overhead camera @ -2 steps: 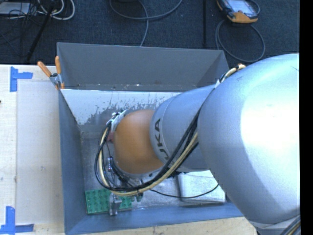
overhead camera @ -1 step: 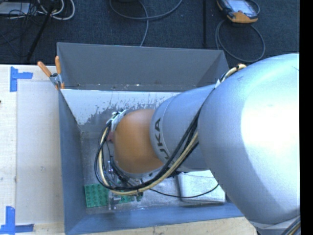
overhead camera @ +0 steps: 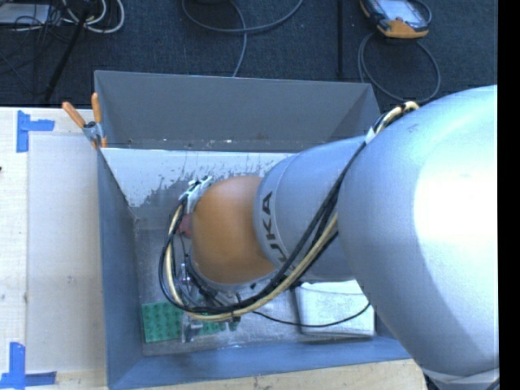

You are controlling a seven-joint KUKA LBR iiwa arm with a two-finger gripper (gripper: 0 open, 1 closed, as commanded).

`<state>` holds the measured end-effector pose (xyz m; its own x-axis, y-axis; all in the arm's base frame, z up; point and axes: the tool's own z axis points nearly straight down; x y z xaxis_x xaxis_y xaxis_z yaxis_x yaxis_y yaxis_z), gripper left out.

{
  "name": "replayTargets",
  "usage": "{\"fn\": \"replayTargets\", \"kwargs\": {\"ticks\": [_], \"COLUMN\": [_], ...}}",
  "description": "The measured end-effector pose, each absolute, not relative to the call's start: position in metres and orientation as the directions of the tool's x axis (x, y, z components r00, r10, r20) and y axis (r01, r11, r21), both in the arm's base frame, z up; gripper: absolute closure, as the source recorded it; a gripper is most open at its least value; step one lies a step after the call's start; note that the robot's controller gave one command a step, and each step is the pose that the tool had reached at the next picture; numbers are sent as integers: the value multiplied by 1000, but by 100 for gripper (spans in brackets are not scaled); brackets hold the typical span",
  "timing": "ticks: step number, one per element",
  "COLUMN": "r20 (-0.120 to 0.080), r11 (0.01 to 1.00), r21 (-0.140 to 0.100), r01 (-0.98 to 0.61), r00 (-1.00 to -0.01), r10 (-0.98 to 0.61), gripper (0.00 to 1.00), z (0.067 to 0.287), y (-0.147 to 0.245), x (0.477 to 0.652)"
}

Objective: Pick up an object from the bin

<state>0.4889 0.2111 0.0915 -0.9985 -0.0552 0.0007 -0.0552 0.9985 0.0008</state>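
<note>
I judge the pick as barely begun: nothing is lifted, and nothing shows clamped in the gripper (overhead camera: 195,317), which sits low in the bin (overhead camera: 114,242) under the arm's orange cover (overhead camera: 227,230) and its looped cables (overhead camera: 170,258). Whether the pincer is spread or pressed together I cannot tell, as the cover and wrist hide it. The thing nearest beneath it is a green studded plate (overhead camera: 161,322), lying flat on the floor in the near left corner, studs up, just beside the near wall. Its long axis runs roughly left to right along that wall, and its right end passes under the gripper. A pale flat block (overhead camera: 333,309) lies apart, toward the near right. By my reading, closing, gripping and lifting are all left to do
</note>
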Motion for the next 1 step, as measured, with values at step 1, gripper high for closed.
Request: {"fn": "replayTargets", "kwargs": {"ticks": [1], "r20": [-3], "r11": [999], "r21": [2], "r01": [-53], "r00": [-999], "r10": [-53], "gripper": [100], "z": [147], "y": [210], "x": [490]}}
